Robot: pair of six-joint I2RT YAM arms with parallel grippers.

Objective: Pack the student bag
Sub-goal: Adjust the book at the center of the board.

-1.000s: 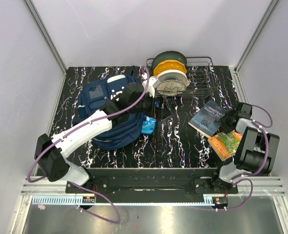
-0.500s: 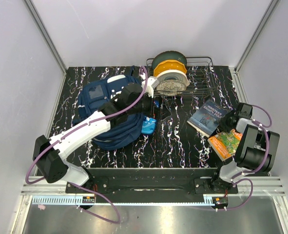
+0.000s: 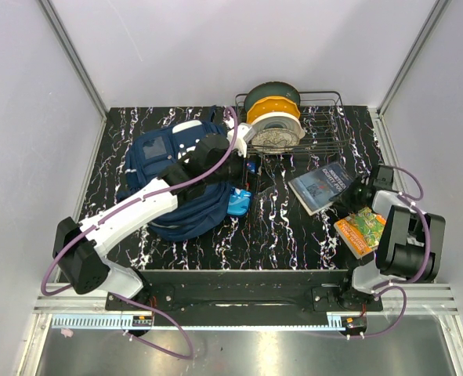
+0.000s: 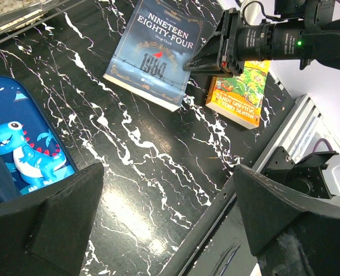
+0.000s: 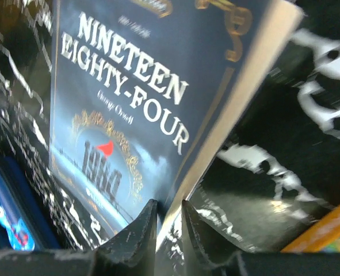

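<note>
The student bag, a large navy backpack with white patches, lies at the left of the table under my left arm. My left gripper hangs open and empty just right of the bag; its jaws stand wide apart over bare table. My right gripper is shut on the right edge of the dark blue "Nineteen Eighty-Four" book. In the right wrist view the fingers pinch the book at its page edge. The left wrist view shows that book and the right gripper.
A small bright-blue dinosaur pencil case lies against the bag's right side; it also shows in the left wrist view. An orange and green book lies at the right edge. A wire rack with plates and bowls stands at the back.
My right gripper has pulled the dark blue book leftwards toward the table's middle and turned it. The left arm and the bag have barely moved.
</note>
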